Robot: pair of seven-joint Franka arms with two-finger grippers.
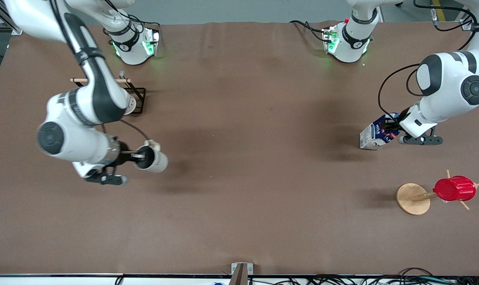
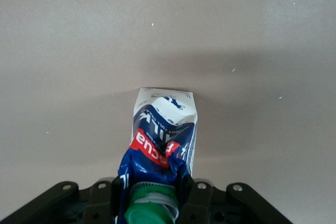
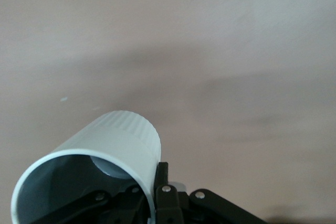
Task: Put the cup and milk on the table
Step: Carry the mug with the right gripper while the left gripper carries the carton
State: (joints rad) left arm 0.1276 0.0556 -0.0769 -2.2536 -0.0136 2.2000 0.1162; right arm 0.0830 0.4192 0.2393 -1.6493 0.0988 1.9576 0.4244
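The table was a wide matte brown surface, and the two arm bases stood along its edge farthest from the front camera. A black wire rack with a wooden dowel stood on it near the right arm's base. Toward the left arm's end sat a round wooden stand base, nearer to the front camera than the tilted milk; whether the carton's bottom touched the covering could not be told.
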